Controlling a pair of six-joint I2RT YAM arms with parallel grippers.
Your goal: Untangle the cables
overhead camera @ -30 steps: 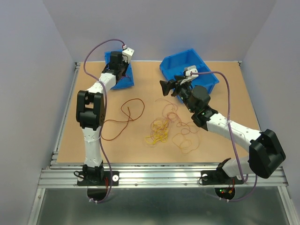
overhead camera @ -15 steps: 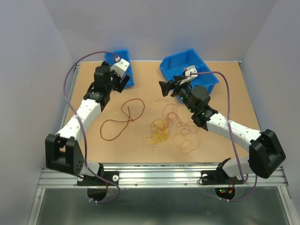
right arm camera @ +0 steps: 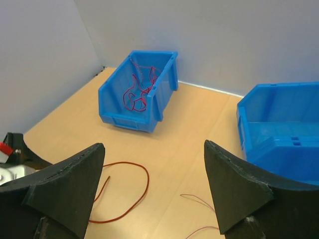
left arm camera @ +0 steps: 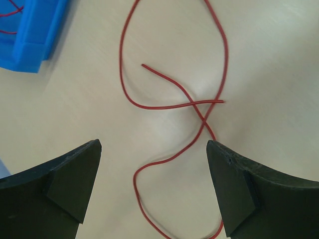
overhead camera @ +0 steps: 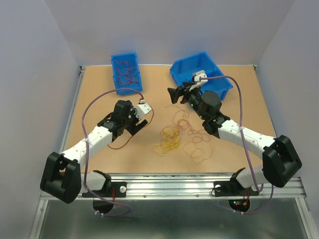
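A loose dark red cable [left arm camera: 164, 106] lies looped and crossing itself on the table; it also shows in the right wrist view [right arm camera: 142, 191]. My left gripper [left arm camera: 153, 143] hovers open just above it, with its lower curve between the fingers and nothing gripped; from above the gripper [overhead camera: 135, 124] covers part of the loop. A tangle of yellow and orange cables [overhead camera: 169, 139] lies mid-table, with thin pale pink strands [overhead camera: 179, 117] behind it. My right gripper [overhead camera: 172, 94] hangs open and empty, raised behind the tangle, facing left [right arm camera: 153, 147].
A small blue bin [overhead camera: 124, 55] at the back left holds several red cables [overhead camera: 125, 73]; the right wrist view shows that bin [right arm camera: 129, 122] too. A larger blue bin [overhead camera: 219, 67] sits at the back right [right arm camera: 279, 144]. Walls enclose the table.
My left arm has pulled back from the left bin to above the loose red cable, and its jaws have opened wide. The right arm has barely moved.
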